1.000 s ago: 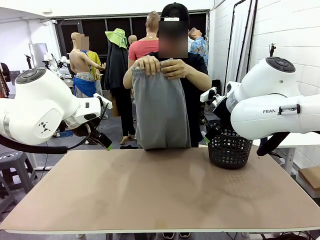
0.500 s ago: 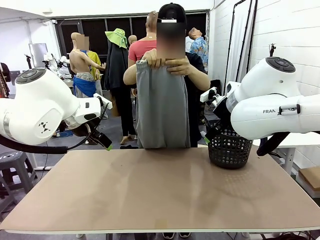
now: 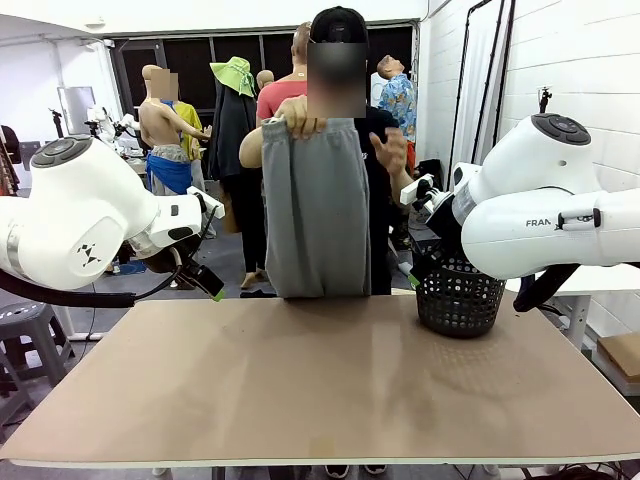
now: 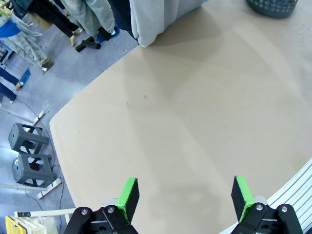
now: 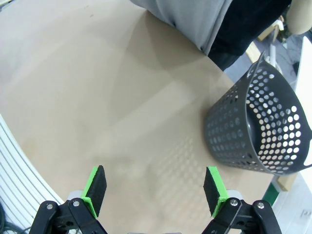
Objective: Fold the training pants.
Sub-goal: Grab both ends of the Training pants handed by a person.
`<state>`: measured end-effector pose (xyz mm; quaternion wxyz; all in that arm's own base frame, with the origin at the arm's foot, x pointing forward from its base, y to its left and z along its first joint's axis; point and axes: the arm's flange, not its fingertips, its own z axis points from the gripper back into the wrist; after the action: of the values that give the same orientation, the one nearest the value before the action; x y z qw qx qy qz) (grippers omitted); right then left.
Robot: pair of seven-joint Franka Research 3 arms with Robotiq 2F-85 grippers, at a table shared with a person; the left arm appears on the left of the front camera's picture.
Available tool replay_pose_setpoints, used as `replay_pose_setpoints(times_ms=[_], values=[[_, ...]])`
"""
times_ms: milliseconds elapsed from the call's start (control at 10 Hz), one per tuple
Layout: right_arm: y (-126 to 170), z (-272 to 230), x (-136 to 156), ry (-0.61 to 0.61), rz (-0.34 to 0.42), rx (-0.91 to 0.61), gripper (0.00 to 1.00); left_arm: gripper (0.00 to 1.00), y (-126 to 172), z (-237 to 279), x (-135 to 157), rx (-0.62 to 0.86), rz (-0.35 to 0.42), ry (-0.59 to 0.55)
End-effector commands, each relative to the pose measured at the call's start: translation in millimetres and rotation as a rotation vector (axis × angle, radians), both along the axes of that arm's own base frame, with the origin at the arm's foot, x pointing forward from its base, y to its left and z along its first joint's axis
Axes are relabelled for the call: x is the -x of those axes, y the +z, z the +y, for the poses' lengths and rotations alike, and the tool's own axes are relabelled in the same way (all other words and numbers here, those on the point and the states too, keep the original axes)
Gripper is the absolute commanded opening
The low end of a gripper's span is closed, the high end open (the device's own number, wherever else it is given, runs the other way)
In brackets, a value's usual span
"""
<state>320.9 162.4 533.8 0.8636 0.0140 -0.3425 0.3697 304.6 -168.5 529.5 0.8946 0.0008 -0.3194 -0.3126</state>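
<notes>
Well beyond both jaws, training pants.

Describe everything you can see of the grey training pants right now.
The training pants are plain light grey, soft-looking jersey. They hang upright as one narrow panel, apparently doubled lengthwise, in front of the person's torso at the far edge of the table. One hand of the person grips the top edge, which is slightly gathered there. The rounded lower end reaches the tabletop's far edge; whether it rests on it cannot be told. No drawstring can be made out.
</notes>
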Motion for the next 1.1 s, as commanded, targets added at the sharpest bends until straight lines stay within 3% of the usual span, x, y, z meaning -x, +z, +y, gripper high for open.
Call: replay_pose_setpoints(times_ms=[0, 1000], values=[[0.1, 1.2, 0.4, 0.004, -0.002, 0.000, 1.00, 1.00, 0.0, 0.2, -0.1, -0.007, -0.002, -0.010], [0.1, 1.2, 0.4, 0.004, -0.002, 0.000, 1.00, 1.00, 0.0, 0.2, -0.1, -0.007, -0.002, -0.010]])
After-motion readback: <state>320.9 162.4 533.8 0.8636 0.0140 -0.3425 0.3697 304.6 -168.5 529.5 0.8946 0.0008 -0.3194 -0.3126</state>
